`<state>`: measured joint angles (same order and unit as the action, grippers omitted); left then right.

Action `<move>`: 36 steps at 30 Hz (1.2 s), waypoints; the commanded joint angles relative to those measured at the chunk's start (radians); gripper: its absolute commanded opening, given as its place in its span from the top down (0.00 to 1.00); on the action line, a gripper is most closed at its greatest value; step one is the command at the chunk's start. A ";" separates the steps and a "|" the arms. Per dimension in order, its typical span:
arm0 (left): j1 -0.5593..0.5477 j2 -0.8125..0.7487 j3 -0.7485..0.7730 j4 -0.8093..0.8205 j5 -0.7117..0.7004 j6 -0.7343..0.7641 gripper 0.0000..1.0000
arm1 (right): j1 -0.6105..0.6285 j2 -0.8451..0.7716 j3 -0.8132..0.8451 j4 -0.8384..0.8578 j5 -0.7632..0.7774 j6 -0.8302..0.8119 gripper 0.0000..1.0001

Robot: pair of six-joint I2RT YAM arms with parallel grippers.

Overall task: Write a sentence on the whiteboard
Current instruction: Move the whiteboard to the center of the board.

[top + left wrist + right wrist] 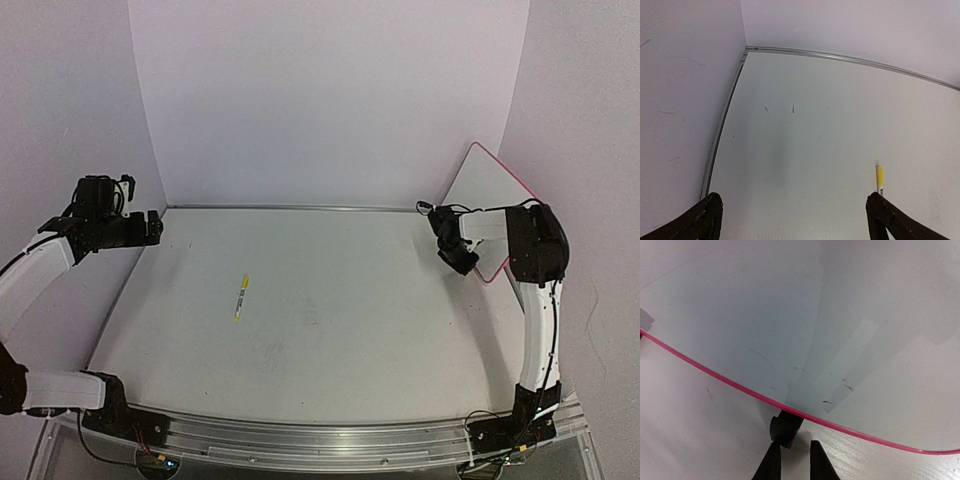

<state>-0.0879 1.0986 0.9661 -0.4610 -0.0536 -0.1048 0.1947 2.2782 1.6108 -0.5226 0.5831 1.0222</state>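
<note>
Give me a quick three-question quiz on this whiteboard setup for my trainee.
1. True or false: the yellow marker lies loose on the table.
2. The whiteboard stands nearest which arm? A left, B right, C equally near both.
3. What colour is the whiteboard's frame?
Key: 1 true; 2 B; 3 pink-red.

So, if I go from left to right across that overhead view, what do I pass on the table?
left gripper, open → yellow marker lying on the table → whiteboard with the pink-red frame, propped at the far right.
</note>
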 commanded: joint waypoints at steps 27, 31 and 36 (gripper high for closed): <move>0.005 -0.017 -0.001 0.032 -0.008 0.003 0.01 | 0.045 -0.088 -0.121 -0.006 -0.016 -0.081 1.00; 0.004 -0.020 -0.002 0.031 -0.008 0.003 0.01 | 0.084 -0.118 -0.164 0.008 -0.028 -0.102 1.00; 0.005 -0.018 -0.003 0.033 -0.009 0.004 0.01 | 0.091 -0.132 -0.174 0.015 -0.012 -0.112 1.00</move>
<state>-0.0879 1.0996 0.9661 -0.4614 -0.0551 -0.1043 0.2779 2.1807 1.4448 -0.4942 0.5816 0.9349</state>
